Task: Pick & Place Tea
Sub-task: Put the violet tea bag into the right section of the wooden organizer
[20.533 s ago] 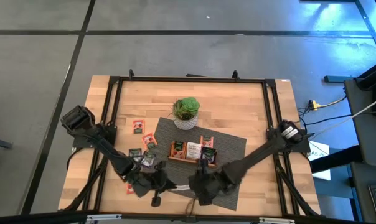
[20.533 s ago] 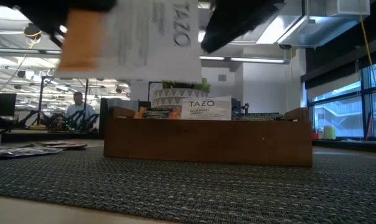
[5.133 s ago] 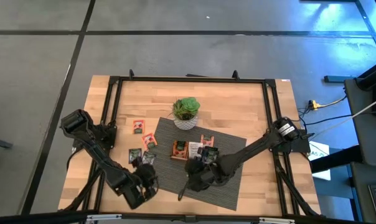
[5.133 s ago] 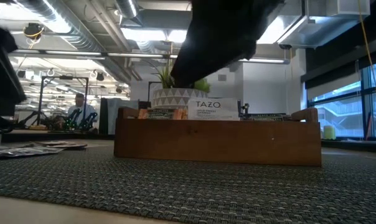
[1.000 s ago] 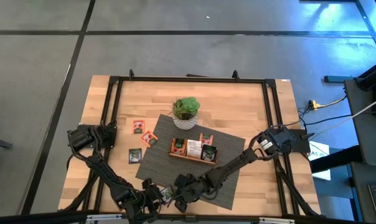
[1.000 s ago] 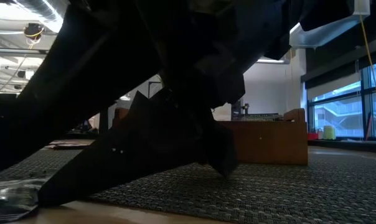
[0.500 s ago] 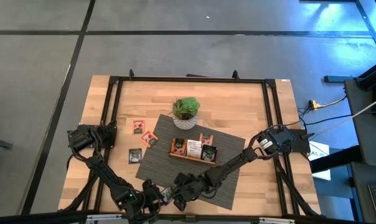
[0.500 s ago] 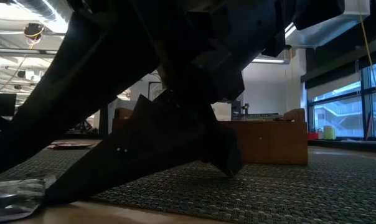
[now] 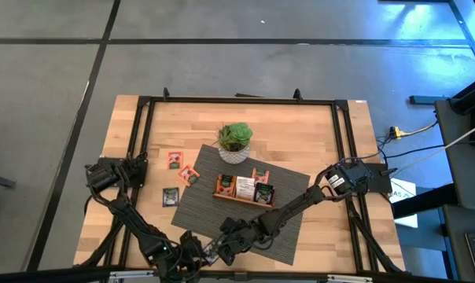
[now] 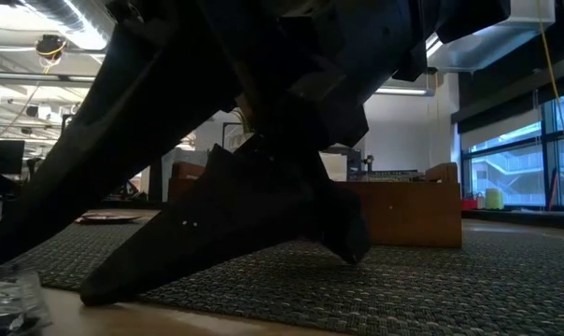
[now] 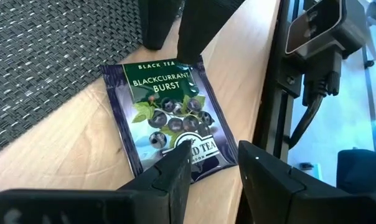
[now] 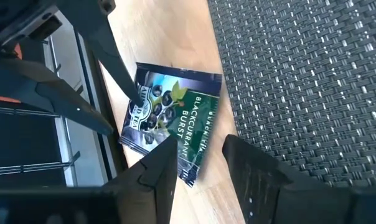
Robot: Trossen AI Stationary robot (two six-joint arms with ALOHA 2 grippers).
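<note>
A dark purple tea sachet lies flat on the wood by the table's near edge, just off the grey mat. My left gripper stands open at its logo end. My right gripper stands open at its title end, facing the left one. A wooden tray on the mat holds upright sachets. Three more sachets lie flat on the wood at the left. My left gripper comes in low from the table's left. One fingertip lies over the sachet's logo end, the other beside it on the wood; I cannot tell whether it touches. My right gripper comes in low from the right. One fingertip overlaps the title end; I cannot tell whether it touches.
The woven grey mat runs under the tray toward the near edge. A potted plant stands behind the tray. A black frame rail runs along the table's near edge, close beside the sachet. The low view is mostly filled by the dark arms.
My right gripper has crept a little toward the table's near left corner. The sachet, still flat on the wood, has slid slightly the same way. The gap between each gripper's fingers looks the same.
</note>
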